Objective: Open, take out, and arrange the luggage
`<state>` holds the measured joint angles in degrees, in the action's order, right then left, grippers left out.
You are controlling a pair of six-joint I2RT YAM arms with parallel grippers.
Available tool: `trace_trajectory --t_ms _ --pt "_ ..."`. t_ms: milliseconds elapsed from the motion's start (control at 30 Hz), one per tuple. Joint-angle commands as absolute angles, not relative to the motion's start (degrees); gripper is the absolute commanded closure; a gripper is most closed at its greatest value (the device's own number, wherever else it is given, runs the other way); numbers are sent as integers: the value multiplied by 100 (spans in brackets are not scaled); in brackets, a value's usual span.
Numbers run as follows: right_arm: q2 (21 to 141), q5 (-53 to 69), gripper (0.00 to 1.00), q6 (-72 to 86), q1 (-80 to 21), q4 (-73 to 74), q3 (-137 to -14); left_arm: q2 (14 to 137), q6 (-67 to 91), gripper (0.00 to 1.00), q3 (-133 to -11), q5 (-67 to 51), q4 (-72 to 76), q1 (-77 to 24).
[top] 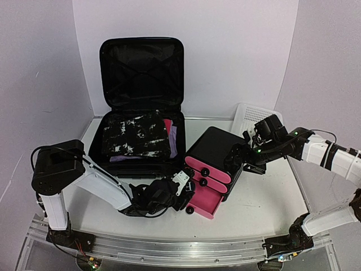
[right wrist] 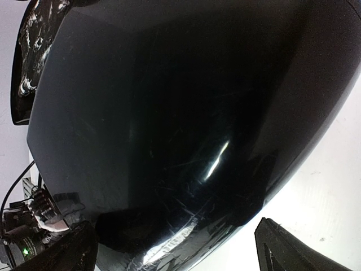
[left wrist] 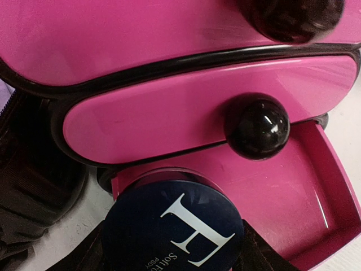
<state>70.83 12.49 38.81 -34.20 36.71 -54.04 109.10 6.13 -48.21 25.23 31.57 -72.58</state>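
Left end effector [top: 176, 195] is clamping a round navy compact [left wrist: 175, 231], holding it at the edge of the pulled-out bottom drawer [left wrist: 293, 209] of the pink-fronted drawer box [top: 211, 148] directly ahead of it. Right end effector [top: 240, 155] is sitting with fingers wide apart against that box's right side. Luggage [top: 141, 68] is lying open on the tabletop [top: 271, 192] just beyond the left end effector, lid upright, folded clothes [top: 132, 135] inside.
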Motion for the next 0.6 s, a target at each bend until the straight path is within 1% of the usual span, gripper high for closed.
trace_trajectory --t_ms 0,100,267,567 --pt "6997 1107 2 3840 -3463 3869 -5335 10966 808 55 -5061 2510 3480 -7199" --pt "7000 1103 2 3839 -3463 3871 -5348 10964 821 50 -5062 2522 3466 -7190" --pt "7014 1120 2 3841 -3470 3884 -5370 10928 811 47 -5042 2494 3433 -7190" --pt "6996 1114 2 3827 -3464 3905 -5405 10693 805 32 -4871 2445 3371 -7193"
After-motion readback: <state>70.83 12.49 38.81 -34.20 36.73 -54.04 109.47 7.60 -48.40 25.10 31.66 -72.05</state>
